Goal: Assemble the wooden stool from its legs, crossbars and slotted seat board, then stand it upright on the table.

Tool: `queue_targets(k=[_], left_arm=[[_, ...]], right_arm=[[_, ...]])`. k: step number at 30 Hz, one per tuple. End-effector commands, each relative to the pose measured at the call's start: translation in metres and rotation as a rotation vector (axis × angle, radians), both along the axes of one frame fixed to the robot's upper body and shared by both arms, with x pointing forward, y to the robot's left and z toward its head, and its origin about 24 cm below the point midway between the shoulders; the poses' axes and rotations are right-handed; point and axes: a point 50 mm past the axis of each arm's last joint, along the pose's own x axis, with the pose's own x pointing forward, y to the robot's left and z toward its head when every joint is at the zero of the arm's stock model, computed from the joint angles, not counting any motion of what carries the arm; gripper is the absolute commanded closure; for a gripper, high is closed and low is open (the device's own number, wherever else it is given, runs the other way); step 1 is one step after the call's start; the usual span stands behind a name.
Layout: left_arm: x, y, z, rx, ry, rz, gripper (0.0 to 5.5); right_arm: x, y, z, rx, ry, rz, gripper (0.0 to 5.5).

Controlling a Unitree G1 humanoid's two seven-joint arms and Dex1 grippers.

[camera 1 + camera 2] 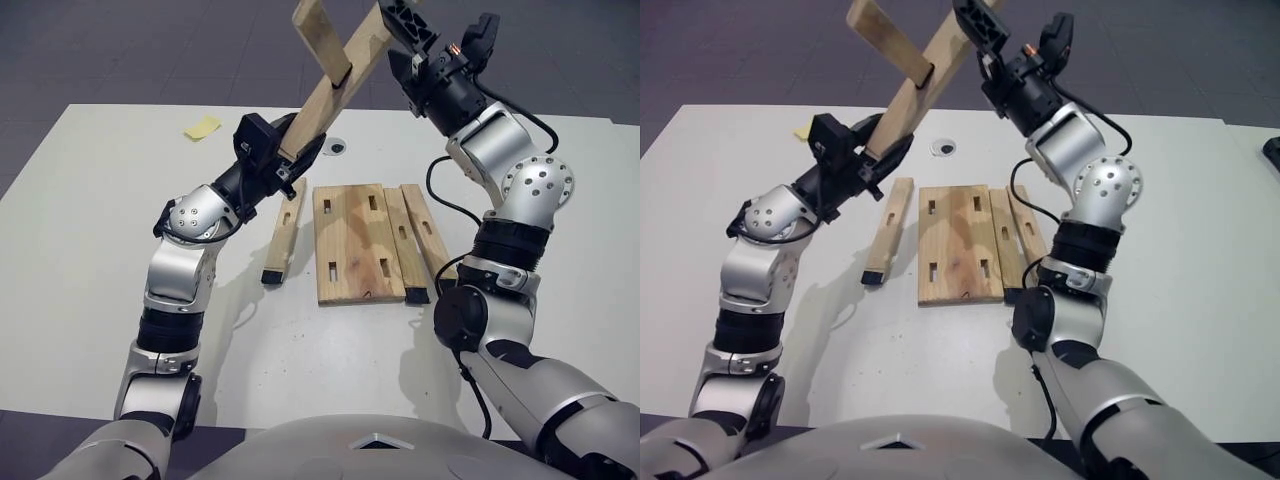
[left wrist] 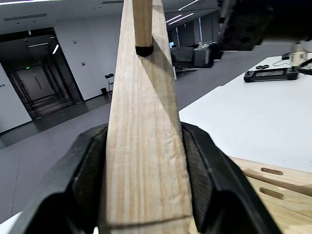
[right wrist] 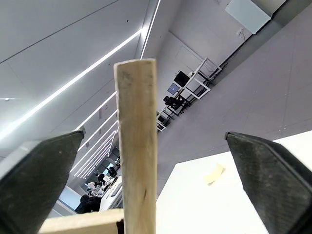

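As the left gripper (image 1: 288, 160) clamps the leg (image 1: 335, 92), right gripper (image 1: 445, 25) flanks its top.

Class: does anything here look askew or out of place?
The leg in the left gripper slants high off the table, a crossbar jutting from it. A yellow note lies stray near the table's far edge.

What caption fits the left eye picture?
Left gripper clamps a pale wooden leg with crossbar; open right gripper around its top.
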Motion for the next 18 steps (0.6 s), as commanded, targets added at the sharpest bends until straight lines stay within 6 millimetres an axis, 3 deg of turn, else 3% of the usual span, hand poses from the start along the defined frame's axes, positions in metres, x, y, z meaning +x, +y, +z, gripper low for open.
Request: queue_targets(k=[1,18], left_arm=[[-0.003,-0.007,0.003,0.034,-0.030,-0.048,3.44],[-0.001,-0.006,-0.008,0.063,-0.016,-0.016,3.44]], right_arm=[[0.002,0.002,0.011,0.000,-0.040,0.019,0.10],[0.003,-0.005,-0.001,0.008,-0.004,0.000,2.32]])
